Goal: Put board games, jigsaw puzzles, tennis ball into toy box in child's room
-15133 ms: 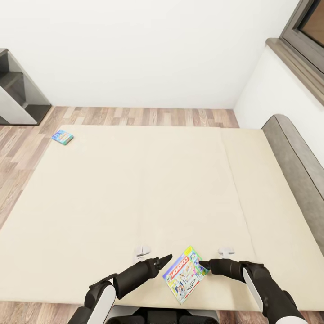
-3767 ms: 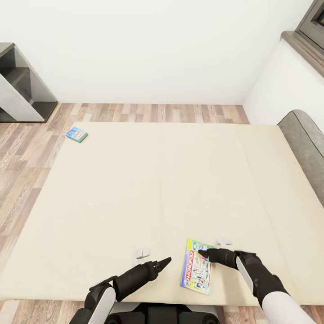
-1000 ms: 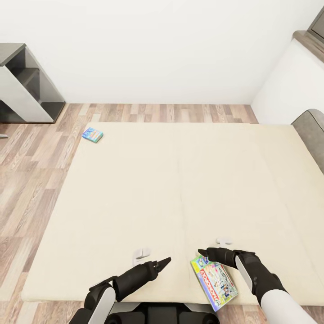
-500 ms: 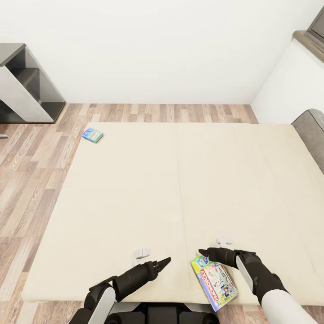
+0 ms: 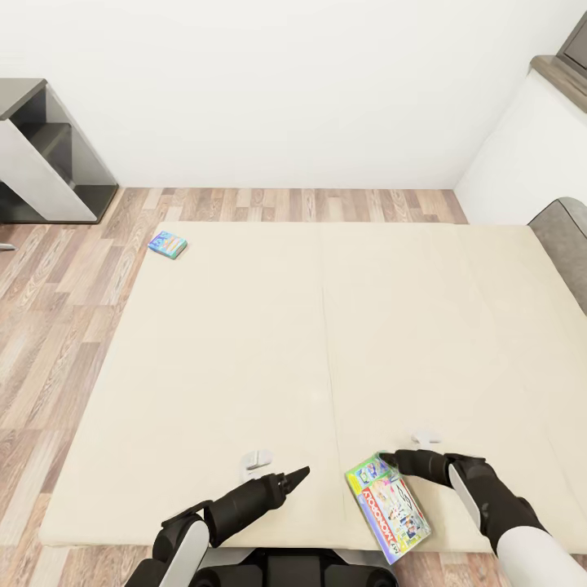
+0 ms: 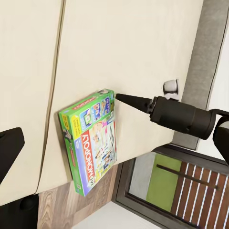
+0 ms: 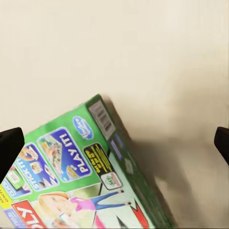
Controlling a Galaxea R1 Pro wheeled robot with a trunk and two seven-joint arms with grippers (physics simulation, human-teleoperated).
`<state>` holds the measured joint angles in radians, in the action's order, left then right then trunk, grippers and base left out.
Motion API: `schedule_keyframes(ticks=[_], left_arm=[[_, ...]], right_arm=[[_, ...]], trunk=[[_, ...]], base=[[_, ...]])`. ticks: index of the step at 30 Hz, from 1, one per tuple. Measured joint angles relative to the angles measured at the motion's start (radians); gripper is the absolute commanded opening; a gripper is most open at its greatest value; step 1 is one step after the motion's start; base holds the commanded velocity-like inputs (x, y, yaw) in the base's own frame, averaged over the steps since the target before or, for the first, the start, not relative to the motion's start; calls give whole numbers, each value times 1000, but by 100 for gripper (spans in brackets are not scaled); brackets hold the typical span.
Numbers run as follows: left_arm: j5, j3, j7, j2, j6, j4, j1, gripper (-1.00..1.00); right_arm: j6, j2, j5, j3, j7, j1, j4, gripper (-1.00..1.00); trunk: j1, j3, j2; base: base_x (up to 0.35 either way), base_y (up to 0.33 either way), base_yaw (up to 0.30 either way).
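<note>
**Monopoly box at the bed's near edge: handling and grip assessment**

I find the green-edged Monopoly box (image 5: 387, 505) lying flat on the bed (image 5: 326, 326), at the near edge, one corner reaching to or just past it. My right gripper (image 5: 390, 458) sits just beside the box's far corner, apart from it as far as I can judge. In the right wrist view its fingertips (image 7: 10, 143) stand at opposite borders with the box corner between them, so these jaws are spread wide and hold nothing. My left gripper (image 5: 300, 473) hangs over bare mattress, well to the left of the box. The left wrist view shows one dark fingertip at the picture's border; I cannot tell how those jaws stand.

The smaller blue box (image 5: 167, 244) lies at the far left corner of the bed, well apart from both arms.

Handling, in my judgement: printed cardboard, light, stiff along its edges, with a glossy lid likely to slip under a weak pinch. Lying flat on a soft mattress, it offers no face to close on from above. I would take it across its thin edge at the overhanging corner, or across the short side once tipped.

Risk: a nudge could slide it off onto the floor (image 5: 57, 326).
</note>
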<state>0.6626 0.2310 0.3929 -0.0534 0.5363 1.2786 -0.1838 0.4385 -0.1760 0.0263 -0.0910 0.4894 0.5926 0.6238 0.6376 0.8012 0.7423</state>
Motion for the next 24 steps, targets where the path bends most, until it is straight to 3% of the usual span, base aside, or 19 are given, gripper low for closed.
schedule_keyframes(ticks=[8, 24], left_arm=[[0, 0, 0, 0, -1, -6, 0, 100], [-1, -1, 0, 0, -1, -9, 0, 100]], right_arm=[[2, -62, 1, 2, 8, -4, 1, 100], [7, -122, -10, 9, 116, -17, 0, 100]], trunk=[[0, 0, 0], [0, 0, 0]], base=[[0, 0, 0], [0, 0, 0]])
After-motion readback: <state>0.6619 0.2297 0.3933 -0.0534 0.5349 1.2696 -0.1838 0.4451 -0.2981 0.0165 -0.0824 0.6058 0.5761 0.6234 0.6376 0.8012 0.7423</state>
